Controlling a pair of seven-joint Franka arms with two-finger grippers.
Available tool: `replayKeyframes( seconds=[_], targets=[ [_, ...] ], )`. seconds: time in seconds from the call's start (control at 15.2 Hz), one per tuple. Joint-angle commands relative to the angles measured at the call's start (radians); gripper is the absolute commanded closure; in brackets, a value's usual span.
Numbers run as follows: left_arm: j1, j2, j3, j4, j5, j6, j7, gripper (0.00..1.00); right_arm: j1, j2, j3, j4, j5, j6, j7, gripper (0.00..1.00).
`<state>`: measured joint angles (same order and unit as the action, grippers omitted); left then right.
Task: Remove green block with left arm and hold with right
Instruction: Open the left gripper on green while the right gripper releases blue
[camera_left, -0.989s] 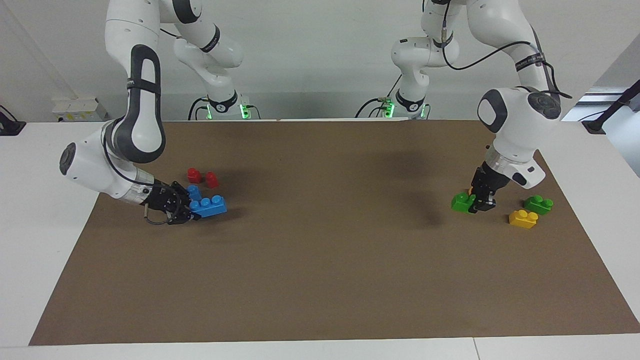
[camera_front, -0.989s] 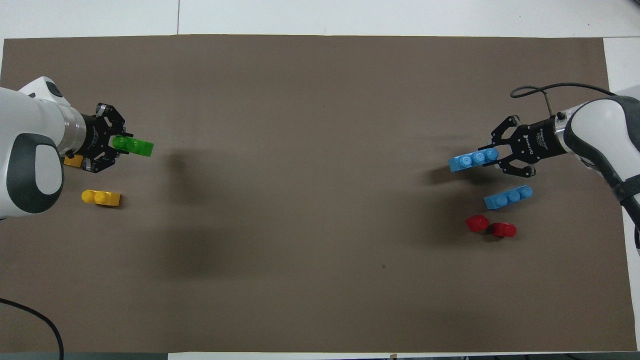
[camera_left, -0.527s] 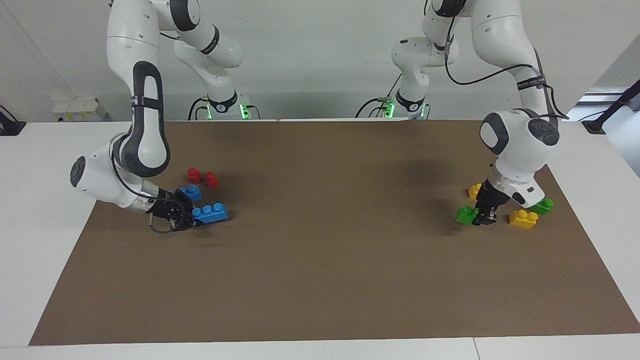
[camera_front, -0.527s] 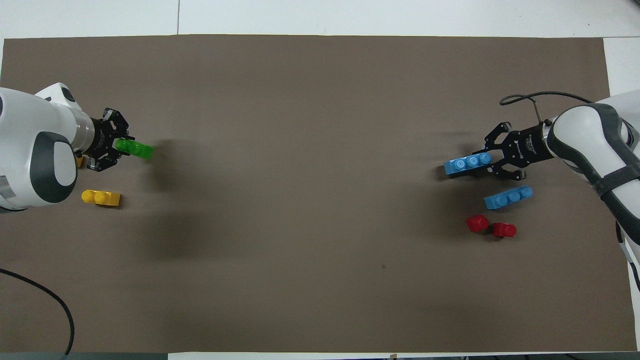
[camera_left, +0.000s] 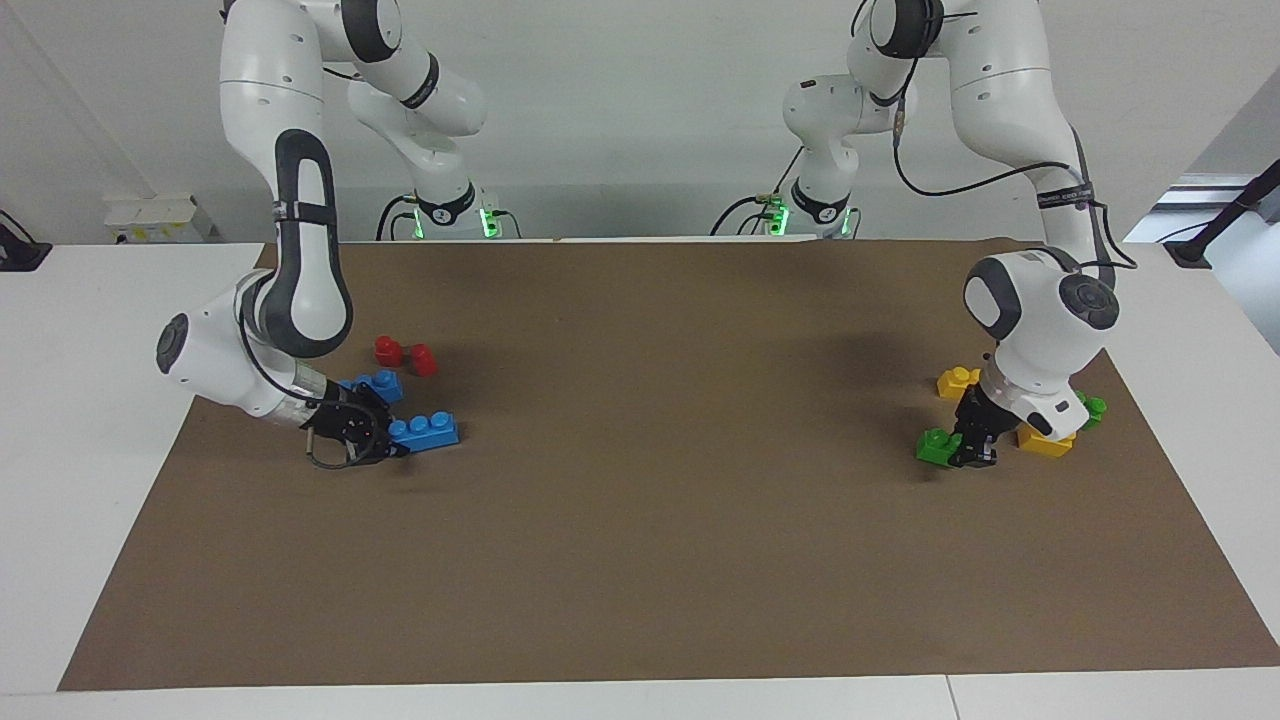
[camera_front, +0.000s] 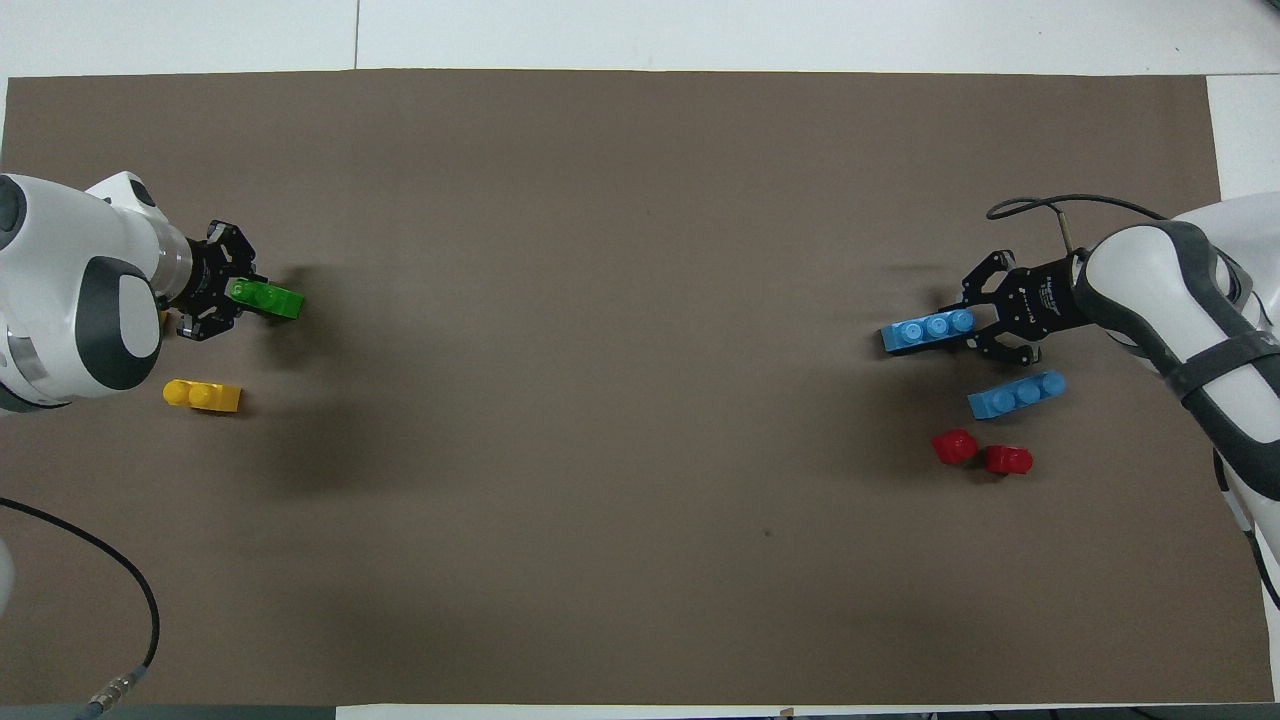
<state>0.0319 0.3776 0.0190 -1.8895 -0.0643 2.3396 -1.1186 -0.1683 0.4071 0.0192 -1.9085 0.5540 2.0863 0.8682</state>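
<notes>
My left gripper (camera_left: 960, 448) (camera_front: 240, 293) is shut on one end of the green block (camera_left: 936, 447) (camera_front: 272, 300), a small bright green two-stud brick. It holds the block level and very low over the brown mat (camera_left: 640, 520) at the left arm's end; I cannot tell if the block touches the mat. At the right arm's end of the table, my right gripper (camera_left: 390, 438) (camera_front: 968, 326) is shut on the end of a long blue three-stud brick (camera_left: 430, 431) (camera_front: 915, 333), also very low over the mat.
Beside the left gripper lie a yellow brick (camera_left: 1045, 443) (camera_front: 203, 395), another yellow brick (camera_left: 957, 380) and a second green brick (camera_left: 1093, 407), partly hidden by the arm. Near the right gripper lie another blue brick (camera_left: 376, 383) (camera_front: 1017, 394) and two red pieces (camera_left: 389, 349) (camera_front: 954, 446).
Both grippers have come down toward the mat, each still holding its brick. The loose bricks have not moved.
</notes>
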Motion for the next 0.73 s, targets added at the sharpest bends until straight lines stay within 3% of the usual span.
replayKeyframes(
  seconds=[0.0,0.07,0.13,0.2,0.33,0.46,0.66],
  targets=[
    [0.019,0.026,-0.008,0.012,0.020,0.043,0.013,1.00,-0.004,-0.022,0.005,-0.014,0.020,-0.014,-0.018,0.19],
    [0.022,0.026,-0.008,0.012,0.021,0.041,0.016,1.00,-0.013,-0.027,0.005,0.003,0.021,-0.066,-0.018,0.17],
    [0.020,0.026,-0.008,0.013,0.021,0.043,0.019,0.55,-0.013,-0.036,0.004,0.034,0.023,-0.104,-0.012,0.16],
    [0.019,0.026,-0.008,0.015,0.021,0.038,0.040,0.01,-0.011,-0.051,0.002,0.054,0.023,-0.135,-0.003,0.13],
    [0.013,0.026,-0.008,0.023,0.021,0.032,0.072,0.00,-0.007,-0.102,0.001,0.074,0.012,-0.173,0.009,0.03],
    [0.006,0.017,-0.008,0.035,0.026,0.040,0.088,0.00,0.003,-0.173,0.001,0.080,-0.020,-0.198,0.009,0.01],
    [0.005,-0.026,-0.011,0.052,0.063,0.012,0.172,0.00,0.044,-0.269,0.016,0.126,-0.187,-0.261,-0.021,0.00]
  ],
)
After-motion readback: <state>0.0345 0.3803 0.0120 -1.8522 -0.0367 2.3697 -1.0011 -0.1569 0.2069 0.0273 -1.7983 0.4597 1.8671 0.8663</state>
